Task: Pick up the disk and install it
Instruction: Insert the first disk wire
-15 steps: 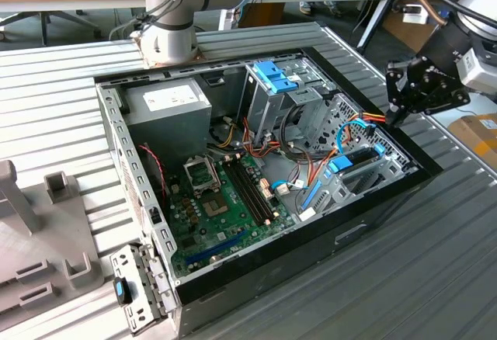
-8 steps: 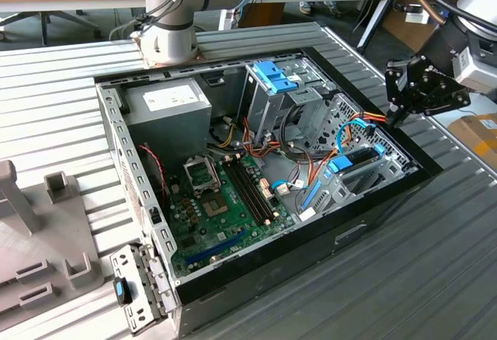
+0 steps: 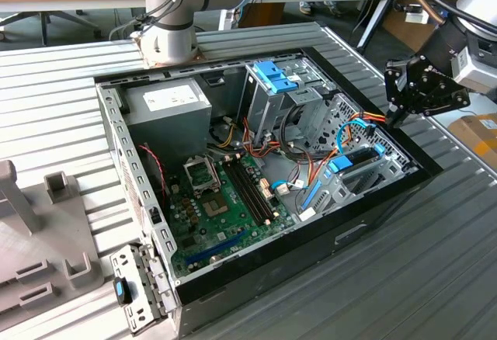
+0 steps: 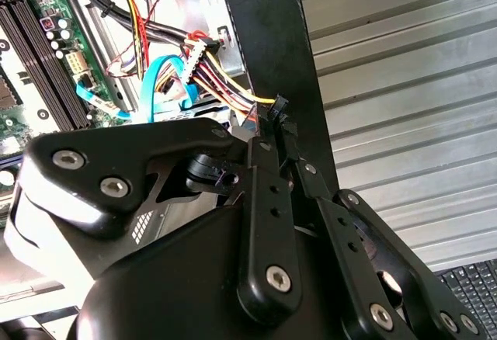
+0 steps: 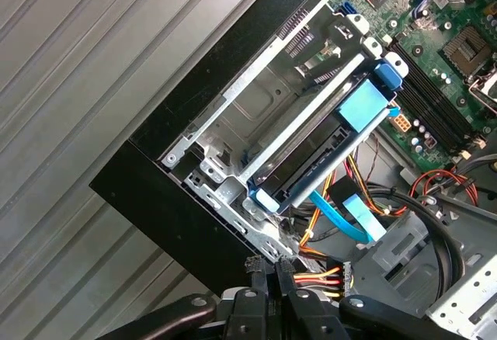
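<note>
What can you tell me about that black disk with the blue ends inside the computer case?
The disk is a flat, black, rectangular drive with a bright blue plastic rail and tabs at its ends. It lies seated in a grey metal bay against the case wall at the exterior view's right, with blue cables and coloured wires close beside it. Only the bay visibly touches it. The gripper hangs apart from it at the case edge, holding the end of the coloured wire bundle.

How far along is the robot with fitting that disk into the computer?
The disk already lies in its metal bay at the case's corner. The claw is shut on the wire bundle, holding it beside the bay. Whether the disk is fully seated or cabled, I cannot tell.
</note>
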`<move>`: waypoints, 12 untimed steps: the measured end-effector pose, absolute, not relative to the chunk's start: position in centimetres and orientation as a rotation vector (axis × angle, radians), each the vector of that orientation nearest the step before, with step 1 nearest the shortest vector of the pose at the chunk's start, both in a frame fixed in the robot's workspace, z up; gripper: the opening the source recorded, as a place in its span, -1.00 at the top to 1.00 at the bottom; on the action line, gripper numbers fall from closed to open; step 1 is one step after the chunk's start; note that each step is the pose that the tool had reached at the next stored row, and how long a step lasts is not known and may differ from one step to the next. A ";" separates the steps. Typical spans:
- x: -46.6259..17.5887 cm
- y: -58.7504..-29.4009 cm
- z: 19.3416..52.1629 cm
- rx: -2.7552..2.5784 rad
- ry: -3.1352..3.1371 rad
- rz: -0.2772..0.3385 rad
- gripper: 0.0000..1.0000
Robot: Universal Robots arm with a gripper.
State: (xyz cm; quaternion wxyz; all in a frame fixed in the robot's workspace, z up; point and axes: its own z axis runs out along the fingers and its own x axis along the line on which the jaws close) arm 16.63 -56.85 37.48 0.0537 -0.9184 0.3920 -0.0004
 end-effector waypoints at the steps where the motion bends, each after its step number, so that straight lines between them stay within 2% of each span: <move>1: 16.6 -56.8 37.5 -2.791 1.191 -0.001 0.67; 12: 16.6 -56.8 37.5 -2.768 1.242 -0.004 0.67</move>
